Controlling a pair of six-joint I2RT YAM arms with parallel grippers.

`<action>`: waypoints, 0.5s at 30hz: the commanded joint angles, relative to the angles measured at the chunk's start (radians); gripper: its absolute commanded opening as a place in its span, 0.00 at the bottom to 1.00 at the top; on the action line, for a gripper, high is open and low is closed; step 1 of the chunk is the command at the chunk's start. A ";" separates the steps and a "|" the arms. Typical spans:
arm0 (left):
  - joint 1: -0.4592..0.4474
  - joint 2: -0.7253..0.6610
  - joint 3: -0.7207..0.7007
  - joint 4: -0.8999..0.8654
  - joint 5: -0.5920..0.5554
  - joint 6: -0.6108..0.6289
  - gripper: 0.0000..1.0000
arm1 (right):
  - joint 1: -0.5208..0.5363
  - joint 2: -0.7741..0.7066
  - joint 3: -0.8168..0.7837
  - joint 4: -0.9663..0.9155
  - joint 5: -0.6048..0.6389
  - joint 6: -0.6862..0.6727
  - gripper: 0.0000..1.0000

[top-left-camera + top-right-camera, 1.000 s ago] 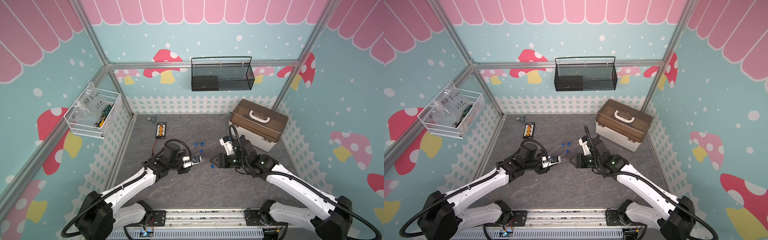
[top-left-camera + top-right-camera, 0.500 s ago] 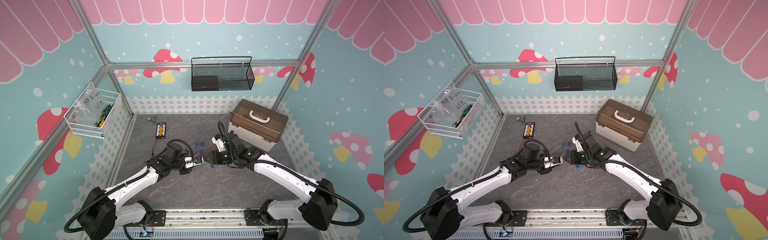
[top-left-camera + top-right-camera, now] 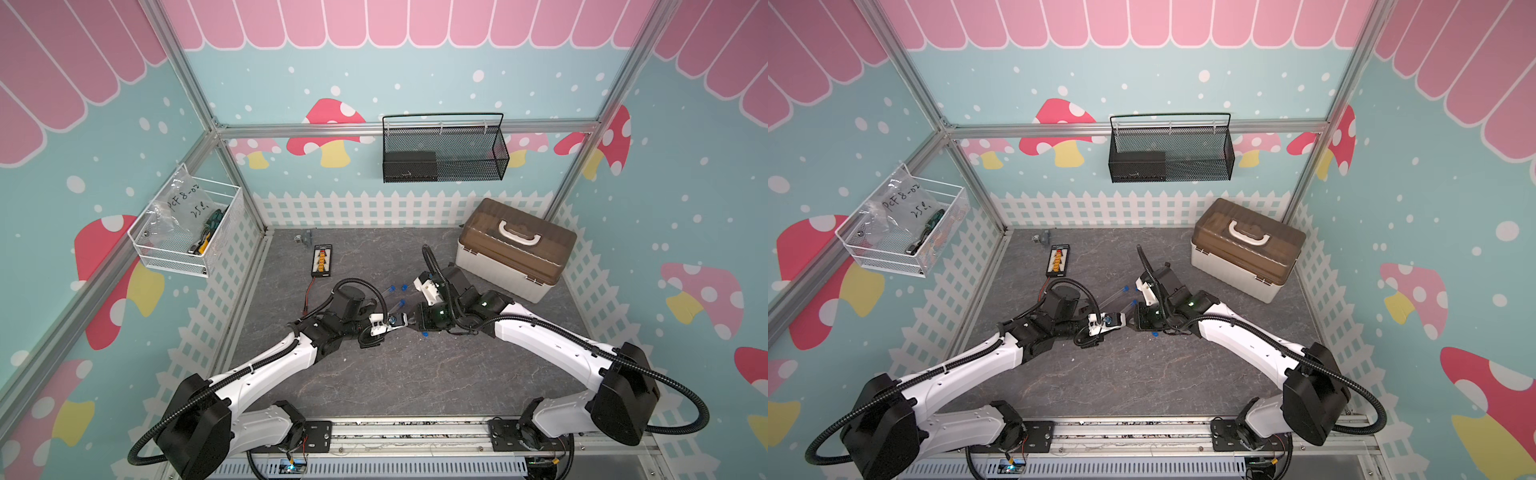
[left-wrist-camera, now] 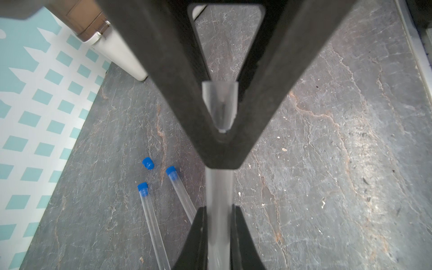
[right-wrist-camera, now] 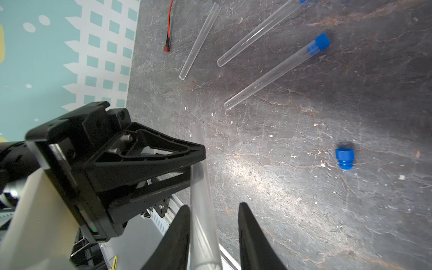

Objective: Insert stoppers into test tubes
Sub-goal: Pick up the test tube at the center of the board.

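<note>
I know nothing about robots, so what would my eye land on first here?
The two grippers, tip to tip over the middle of the grey table: the left gripper is shut on a clear test tube, and the right gripper's open jaws straddle it. Then the bright blue bits lying near them: a loose stopper and a stoppered tube.

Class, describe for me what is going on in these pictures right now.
The left gripper is shut on a bare tube. The right gripper has its jaws astride the same tube further along, with a gap on one side, not yet clamped. On the table lie two stoppered tubes, one open tube and two loose stoppers.
</note>
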 commanded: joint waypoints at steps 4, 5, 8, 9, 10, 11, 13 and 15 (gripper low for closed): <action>-0.002 -0.022 -0.002 0.027 0.014 0.023 0.07 | 0.010 0.013 0.016 0.018 -0.010 0.013 0.30; -0.003 -0.022 -0.003 0.027 0.014 0.024 0.07 | 0.010 0.014 0.016 0.020 -0.013 0.013 0.29; -0.003 -0.024 -0.004 0.028 0.014 0.024 0.07 | 0.011 0.014 0.016 0.025 -0.016 0.015 0.27; -0.003 -0.024 -0.004 0.029 0.013 0.023 0.07 | 0.011 0.015 0.016 0.027 -0.018 0.015 0.27; -0.003 -0.024 -0.005 0.028 0.013 0.024 0.07 | 0.011 0.014 0.016 0.028 -0.018 0.016 0.27; -0.002 -0.024 -0.006 0.029 0.013 0.025 0.07 | 0.010 0.015 0.015 0.029 -0.018 0.016 0.26; -0.002 -0.023 -0.006 0.030 0.013 0.025 0.07 | 0.011 0.015 0.015 0.035 -0.019 0.018 0.26; -0.003 -0.021 -0.006 0.030 0.013 0.026 0.07 | 0.013 0.015 0.014 0.035 -0.019 0.018 0.25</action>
